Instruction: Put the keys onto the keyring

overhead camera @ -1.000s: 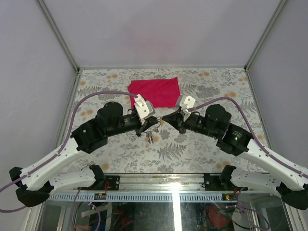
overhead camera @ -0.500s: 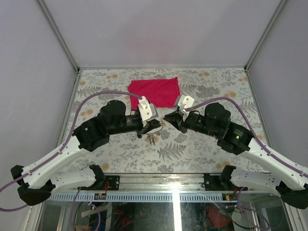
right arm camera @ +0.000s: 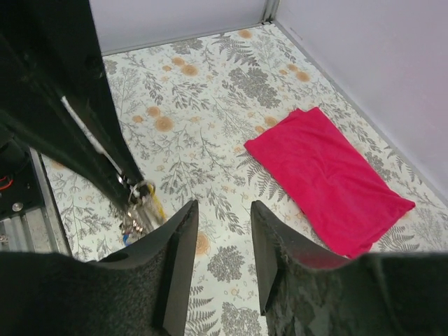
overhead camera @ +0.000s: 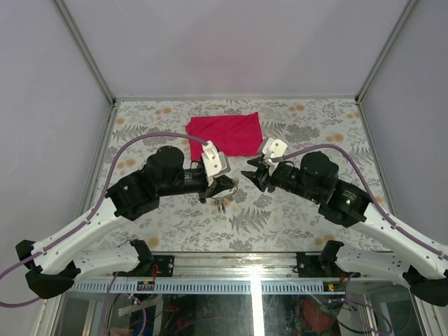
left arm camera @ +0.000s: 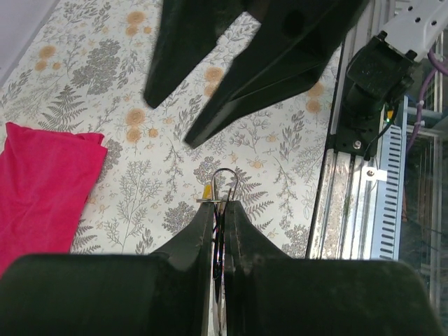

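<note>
**Right gripper lets go and backs away from the keyring**

The right gripper (overhead camera: 246,173), closed and nose to nose with the left gripper (overhead camera: 229,184) a second ago, has parted its fingers. It has also drawn back a little to the right, leaving a clear gap between the two. The left gripper and its load have shifted only slightly, and the red cloth (overhead camera: 225,133) lies where it did.

From the left, the left gripper reaches in high over the flowered table (overhead camera: 301,210). Its fingers are pressed together on the keyring (left arm camera: 224,183). In the left wrist view the thin wire loop pokes out just beyond the closed fingertips, with a small yellowish piece beside it.

The keys (overhead camera: 221,203) hang in a small bunch just below that gripper, well above the table top. They do not touch it. The right wrist view shows the bunch dangling at the tip of the left fingers, with a yellowish piece and a speck of blue. The single keys are too small to tell apart.

To the right, the right gripper points toward the ring with its fingers spread, holding nothing and apart from the loop. Behind both, toward the far edge, the red cloth lies flat on the table, well apart from ring and keys.
</note>
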### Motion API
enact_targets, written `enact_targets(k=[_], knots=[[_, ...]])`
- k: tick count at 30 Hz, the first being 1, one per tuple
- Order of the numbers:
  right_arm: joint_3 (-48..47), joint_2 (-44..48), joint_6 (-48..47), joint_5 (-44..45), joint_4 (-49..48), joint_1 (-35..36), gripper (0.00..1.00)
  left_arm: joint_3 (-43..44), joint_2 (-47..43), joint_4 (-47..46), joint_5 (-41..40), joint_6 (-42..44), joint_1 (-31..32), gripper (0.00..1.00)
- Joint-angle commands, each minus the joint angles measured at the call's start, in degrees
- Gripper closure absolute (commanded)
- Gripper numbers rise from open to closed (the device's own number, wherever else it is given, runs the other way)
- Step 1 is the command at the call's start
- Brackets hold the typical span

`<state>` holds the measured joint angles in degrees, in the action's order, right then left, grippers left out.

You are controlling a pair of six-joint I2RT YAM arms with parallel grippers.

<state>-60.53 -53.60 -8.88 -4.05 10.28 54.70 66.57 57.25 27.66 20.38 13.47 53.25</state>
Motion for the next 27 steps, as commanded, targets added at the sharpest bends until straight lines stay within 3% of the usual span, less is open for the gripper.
enact_targets(k=[1, 7, 12, 18, 27], knots=[[2.04, 6.23, 0.21, 2.35, -1.22, -0.16, 0.55, 0.19, -1.62, -6.10, -4.22, -4.56, 0.14, 1.00], [9.75, 11.48, 8.95, -1.53, -3.55, -0.15, 0.46, -5.67, -4.49, -13.90, -9.35, -14.36, 0.12, 1.00], [18.57, 13.63, 17.67, -6.13, -16.95, -0.20, 0.39, -8.21, -5.62, -19.39, -9.63, -19.38, 0.12, 1.00], [23.60, 12.43, 22.81, -8.60, -27.80, -0.20, 0.38, -11.42, -6.86, -26.91, -6.57, -26.27, 0.13, 1.00], [25.02, 10.34, 23.66, -7.84, -31.57, -0.16, 0.38, -13.46, -7.88, -29.59, -3.52, -29.11, 0.13, 1.00]])
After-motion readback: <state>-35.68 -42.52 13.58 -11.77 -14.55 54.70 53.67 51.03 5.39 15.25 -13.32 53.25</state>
